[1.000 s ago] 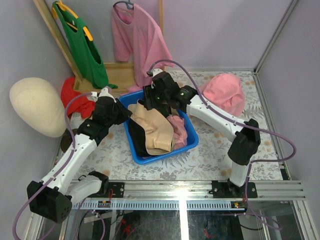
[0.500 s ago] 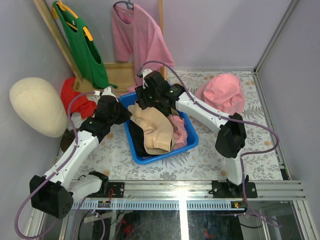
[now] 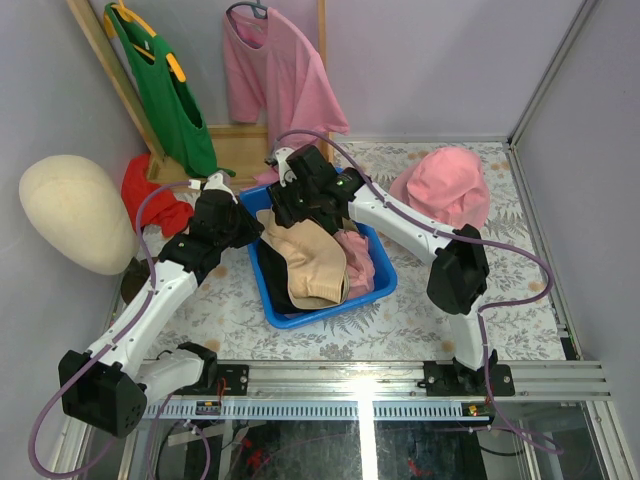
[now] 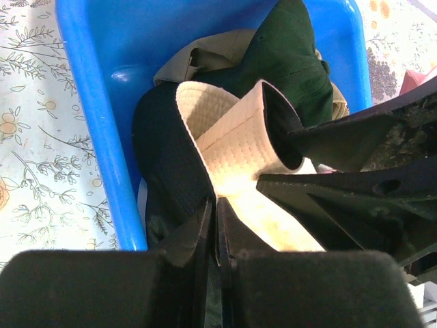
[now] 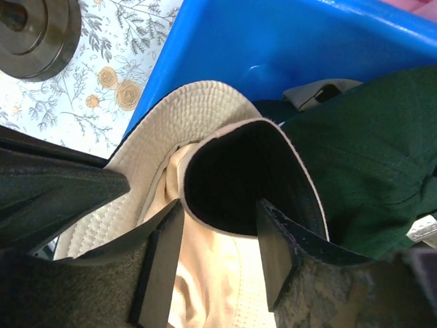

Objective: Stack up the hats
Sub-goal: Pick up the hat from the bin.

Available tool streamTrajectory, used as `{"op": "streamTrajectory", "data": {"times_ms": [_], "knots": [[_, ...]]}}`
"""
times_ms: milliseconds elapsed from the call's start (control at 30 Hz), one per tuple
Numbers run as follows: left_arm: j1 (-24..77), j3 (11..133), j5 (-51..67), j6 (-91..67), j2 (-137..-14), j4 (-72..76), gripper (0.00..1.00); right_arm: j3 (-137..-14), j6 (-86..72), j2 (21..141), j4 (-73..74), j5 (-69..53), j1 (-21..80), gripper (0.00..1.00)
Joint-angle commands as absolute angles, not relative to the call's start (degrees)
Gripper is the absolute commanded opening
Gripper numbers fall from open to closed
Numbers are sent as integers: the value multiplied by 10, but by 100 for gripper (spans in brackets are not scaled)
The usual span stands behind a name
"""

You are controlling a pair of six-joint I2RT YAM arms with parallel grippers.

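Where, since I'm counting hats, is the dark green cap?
Right wrist view: dark green cap lies inside the blue bin, right of the tan hat.

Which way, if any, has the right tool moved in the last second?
Yes: in the overhead view the right tool shifted left across the blue bin, toward its far left corner.

From above, the wrists cover both arms' fingertips over the blue bin (image 3: 380,290), so no grip can be read there. The tan hat (image 3: 310,262) hides most of the black hat (image 3: 278,290) beneath it. In the left wrist view the left gripper (image 4: 215,225) is closed at the tan brim's edge; whether cloth is pinched is lost in shadow. In the right wrist picture the edges cut off the dark green cap (image 5: 362,157) and a dark round disc (image 5: 34,31)
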State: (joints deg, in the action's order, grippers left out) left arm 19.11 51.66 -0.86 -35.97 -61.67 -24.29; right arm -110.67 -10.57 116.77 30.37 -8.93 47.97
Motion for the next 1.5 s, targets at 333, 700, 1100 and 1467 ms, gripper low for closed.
{"op": "streamTrajectory", "data": {"times_ms": [333,700,1100,1467], "knots": [[189,535,-25,-359,-613,-251,2,-1181,-76,1148,381,-103,483,0],[189,544,-86,-396,-603,-275,6,-1324,-132,1138,457,-91,483,0],[189,558,-121,-428,-585,-277,16,-1451,-205,1139,485,-76,479,0],[189,589,-108,-431,-585,-288,52,-1412,-229,1079,429,-75,468,0]]}}
